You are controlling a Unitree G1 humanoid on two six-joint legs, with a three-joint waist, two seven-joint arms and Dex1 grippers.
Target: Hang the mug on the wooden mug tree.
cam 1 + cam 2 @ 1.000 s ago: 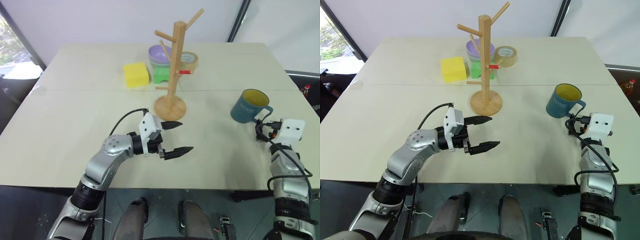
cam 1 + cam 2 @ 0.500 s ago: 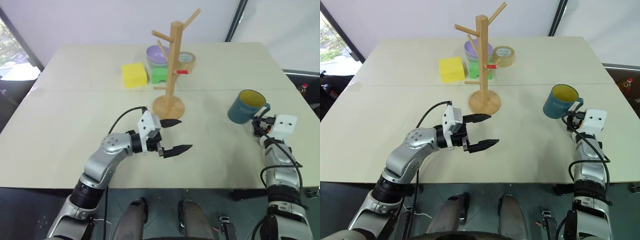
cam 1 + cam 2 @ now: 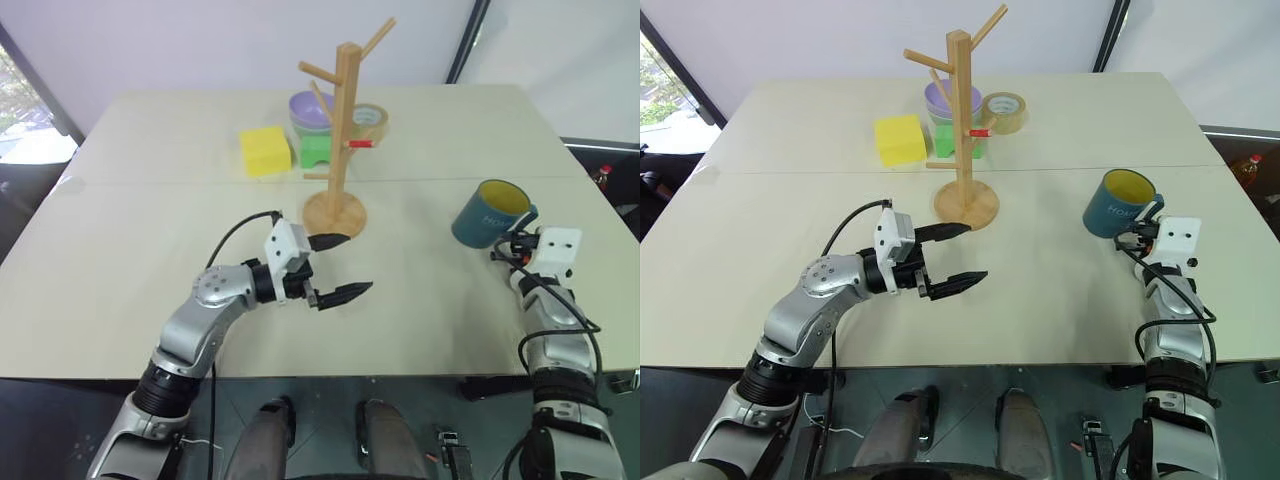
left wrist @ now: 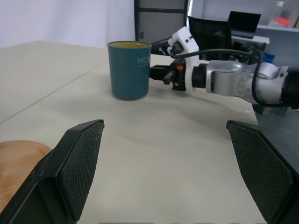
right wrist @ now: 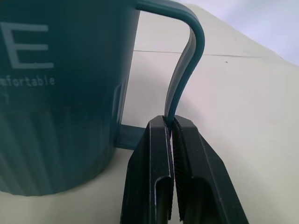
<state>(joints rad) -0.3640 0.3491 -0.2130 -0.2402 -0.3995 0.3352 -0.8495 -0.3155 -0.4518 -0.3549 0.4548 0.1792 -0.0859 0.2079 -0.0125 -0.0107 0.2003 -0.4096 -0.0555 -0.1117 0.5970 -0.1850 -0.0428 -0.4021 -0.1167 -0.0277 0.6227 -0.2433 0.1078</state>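
Right gripper (image 5: pixel 171 122) fingers clamped on the mug (image 3: pixel 1118 204) handle (mug upright on table (image 3: pixel 790 140)); left gripper (image 3: pixel 958 253) fingers apart.

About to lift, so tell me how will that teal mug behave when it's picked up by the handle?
The mug looks rigid and probably heavyish. With the right claw pinching only its thin handle, it may swing or tilt. The glazed handle could slip.

Mug tree (image 3: pixel 338 150) table (image 3: pixel 150 250) centre. Mug (image 3: pixel 487 213) at its 4 o'clock, right side. Block (image 3: pixel 265 151) at 10, bowl (image 3: pixel 314 108) and tape roll (image 3: pixel 369 117) at 12, behind the post.
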